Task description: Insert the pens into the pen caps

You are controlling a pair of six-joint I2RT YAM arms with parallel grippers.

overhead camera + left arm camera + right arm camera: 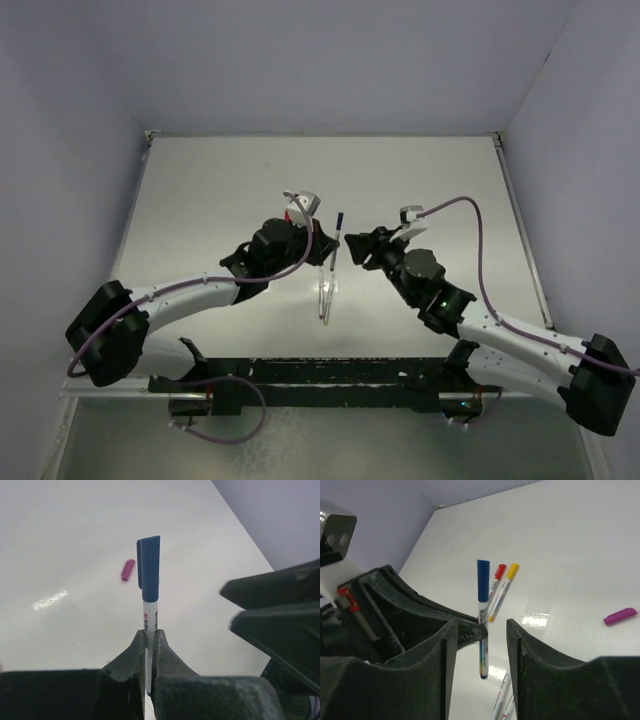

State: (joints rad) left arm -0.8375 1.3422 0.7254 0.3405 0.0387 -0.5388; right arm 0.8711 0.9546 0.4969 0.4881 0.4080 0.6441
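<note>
Pens (325, 292) lie loose on the table (200, 200), at 6 o'clock of the one held up at mid-table in the top view. The left gripper (150, 637) is clamped on that blue pen (482, 612) around the middle of its barrel, upright, with the blue cap (149, 567) on its top end. The right gripper (481, 626) has its fingers apart, one at 3 and one at 9 o'clock of the barrel, neither plainly touching it. The biggest risk, as I judge it, is that gripper: if it backs off on a slant, a finger could catch the barrel and lever the pen round in a hold that pinches only a short stretch of it. Next is the drop: if the left gripper lets go from this height, the pen would fall onto the pens below and could scatter them. The red pen (496, 580) and yellow pen (504, 587) lie side by side, capped, beyond the held one in the right wrist view, and the bare pens (502, 700) lie at its 6 o'clock, so a knock there could roll them out of easy reach. Smaller is the cap itself: whether it is pushed fully home I cannot tell, and a half-seated cap could come off on landing. Smallest is the purple cap (128, 570), alone at 9 o'clock of the blue cap in the left wrist view. It is short and round, and a careless pinch could flick it away.
</note>
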